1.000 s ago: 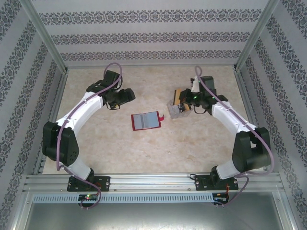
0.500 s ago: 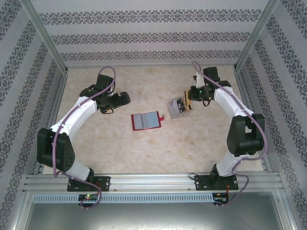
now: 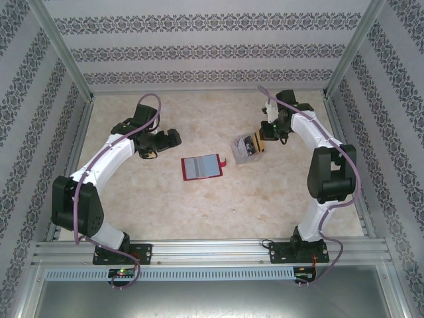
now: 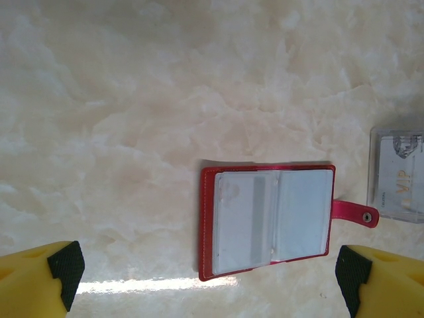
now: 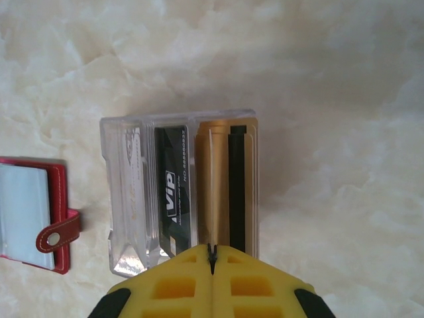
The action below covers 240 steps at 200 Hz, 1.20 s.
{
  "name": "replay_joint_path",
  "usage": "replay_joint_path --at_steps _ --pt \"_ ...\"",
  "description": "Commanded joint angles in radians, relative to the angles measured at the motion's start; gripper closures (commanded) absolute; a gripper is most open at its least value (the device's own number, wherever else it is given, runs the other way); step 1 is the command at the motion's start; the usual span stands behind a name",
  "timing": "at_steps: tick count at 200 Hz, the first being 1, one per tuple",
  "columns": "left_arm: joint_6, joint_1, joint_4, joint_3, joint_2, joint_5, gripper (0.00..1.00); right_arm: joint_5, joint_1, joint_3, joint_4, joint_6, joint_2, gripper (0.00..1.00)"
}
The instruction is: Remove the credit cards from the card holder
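The card holder point(image 3: 202, 167) lies open and flat mid-table, red with pale grey-blue sleeves point(image 4: 268, 222) and a red tab point(image 4: 354, 212). A grey stripe shows through its left sleeve. To its right, several credit cards point(image 3: 248, 146) lie in a clear plastic case: a silver one point(image 5: 126, 199), a dark VIP one point(image 5: 173, 192) and a tan one point(image 5: 215, 179). My left gripper point(image 4: 207, 278) hangs open beyond the holder's far-left corner, left of it in the top view point(image 3: 173, 138). My right gripper point(image 5: 212, 250) is shut over the tan card's end, nothing visibly between the jaws.
Metal frame rails point(image 3: 212, 250) run along the near edge. Patterned walls close in the left, right and far sides. The marble tabletop point(image 3: 199, 212) is bare in front of the holder.
The right gripper has dropped lower and shifted slightly right, still over the cards. The left arm has barely moved and its jaws have spread wider. The holder stays put, but the tan card has moved right.
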Motion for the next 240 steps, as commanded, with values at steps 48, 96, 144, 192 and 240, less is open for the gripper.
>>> replay_joint_path --at_steps 48,96,144,192,240 --pt "0.012 0.012 -0.001 -0.017 0.012 0.009 0.01 -0.006 0.018 0.062 -0.045 0.027 0.027 0.69" --pt "-0.021 0.011 -0.005 -0.040 -0.008 -0.012 0.01 -0.014 0.075 0.004 0.001 0.113 -0.108 0.57" --pt "-0.082 0.017 0.034 -0.156 -0.081 -0.026 0.01 0.065 0.334 -0.128 0.087 0.276 -0.197 0.49" --pt "-0.122 0.023 0.099 -0.300 -0.185 -0.017 0.01 0.168 0.606 -0.171 0.203 0.477 -0.118 0.46" --pt "-0.145 0.029 0.158 -0.403 -0.236 0.012 0.01 0.168 0.694 -0.033 0.203 0.540 0.082 0.47"
